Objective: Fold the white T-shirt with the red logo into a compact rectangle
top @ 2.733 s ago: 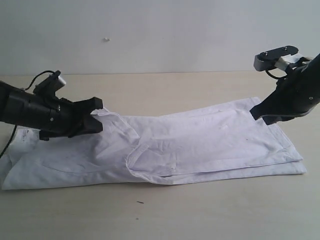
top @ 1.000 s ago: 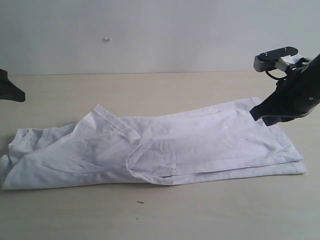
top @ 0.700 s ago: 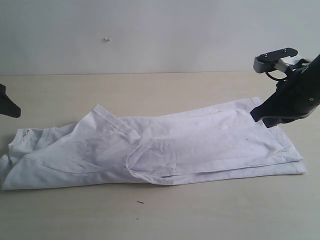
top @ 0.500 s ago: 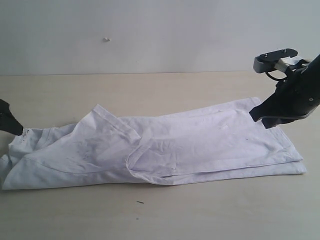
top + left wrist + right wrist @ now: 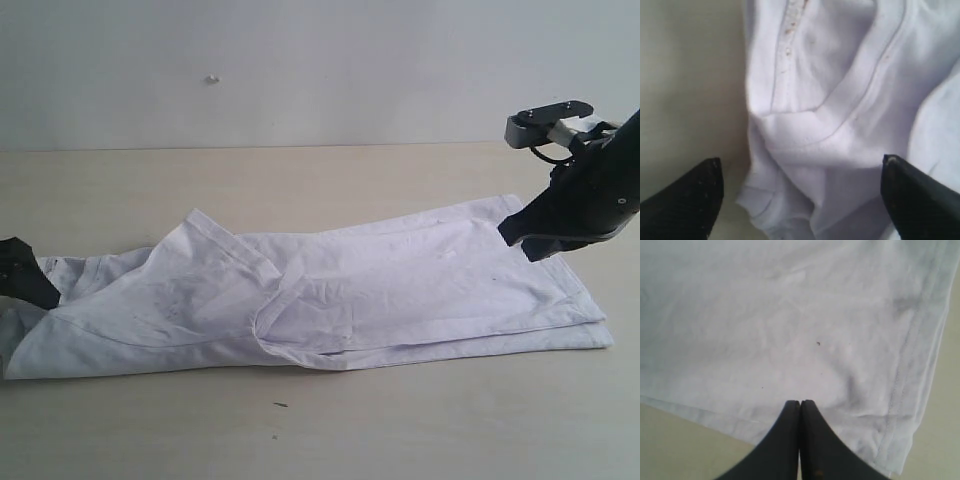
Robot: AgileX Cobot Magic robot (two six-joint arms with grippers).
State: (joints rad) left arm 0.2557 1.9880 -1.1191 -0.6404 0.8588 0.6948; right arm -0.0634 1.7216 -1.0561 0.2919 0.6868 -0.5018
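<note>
The white T-shirt (image 5: 330, 295) lies on the table as a long band with its sides folded in; a flap (image 5: 215, 270) is turned over near the left end. The red logo is hidden. My left gripper (image 5: 33, 288) is low at the shirt's left end. In the left wrist view it (image 5: 800, 161) is open wide, its black fingers (image 5: 695, 192) on either side of the bunched neck-end fabric (image 5: 815, 135). My right gripper (image 5: 528, 238) hovers over the shirt's right end. Its fingers (image 5: 790, 440) are shut with nothing between them, above the hem (image 5: 910, 365).
The pale wooden table (image 5: 330, 435) runs back to a plain light wall (image 5: 320, 70). A small dark speck (image 5: 280, 404) lies on the table in front of the shirt. Bare table shows beside the hem corner (image 5: 675, 445).
My left gripper let go of the folded flap, drew off to the left edge, then came down to the shirt's left end. The right gripper has barely moved.
</note>
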